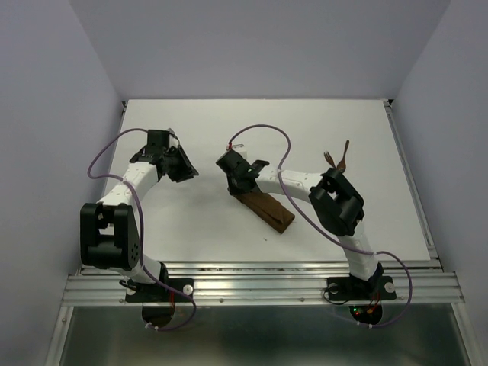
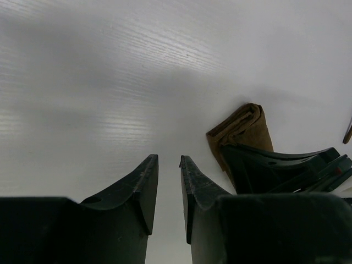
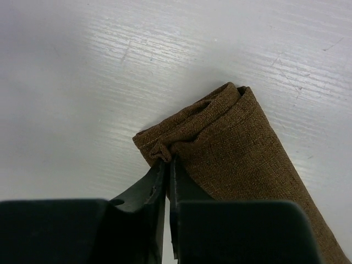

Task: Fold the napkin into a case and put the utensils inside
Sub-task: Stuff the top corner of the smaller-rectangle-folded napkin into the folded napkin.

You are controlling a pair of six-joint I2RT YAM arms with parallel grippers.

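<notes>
Dark brown woven cloth, folded into a narrow layered case, lies flat on the white table near the centre, running diagonally from its far-left mouth toward the near right. The material is judged light, soft and limp. It will sag and crease rather than hold shape, and the stacked layers can slide over one another on the smooth surface. Take hold only at the mouth, by the uppermost layer at its corner; a grip on the whole thickness would pinch the pocket shut. The right gripper sits at that corner, its jaws brought together on a small pucker of cloth at the edge; how many layers are caught cannot be told. The right arm reaches from its base with the elbow raised and the forearm extended left over the case. The left gripper is parted and holds nothing. It hangs above bare table to the left of the case, apart from it and angled toward it. The fork and spoon lie beyond the right elbow, well clear of the case.
</notes>
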